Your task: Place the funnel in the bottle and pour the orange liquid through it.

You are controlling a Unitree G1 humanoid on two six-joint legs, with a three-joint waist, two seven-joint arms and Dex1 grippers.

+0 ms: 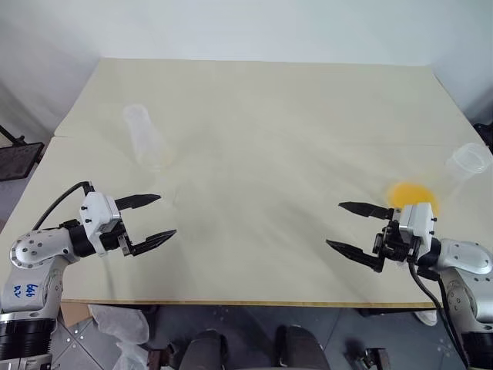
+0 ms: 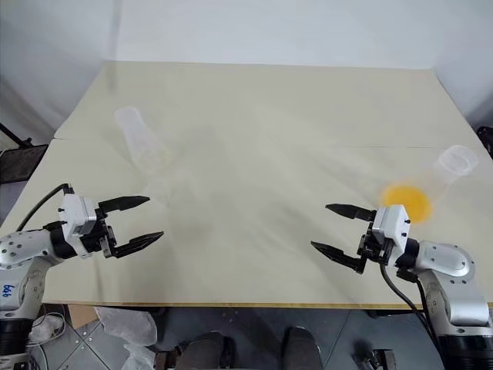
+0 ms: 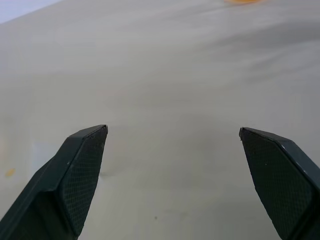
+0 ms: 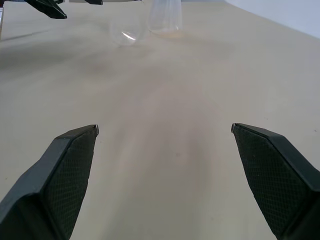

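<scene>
Pale cream matte counter (image 1: 262, 131), faint smudges across surface. My left pincer (image 1: 151, 219): black tapered fingers with cross-hatched pads, spread wide, empty, hovering above near-left counter. My right pincer (image 1: 353, 227): same build, fingers wide apart, empty, near-right. Clear colourless conical flask (image 1: 431, 189) lying tilted at right edge, just beyond my right pincer; translucent orange liquid (image 1: 412, 196) pooled bright in its base. Clear colourless vessel (image 1: 145, 139), round-rimmed, far left, beyond my left pincer; bottle or funnel, cannot tell.
</scene>
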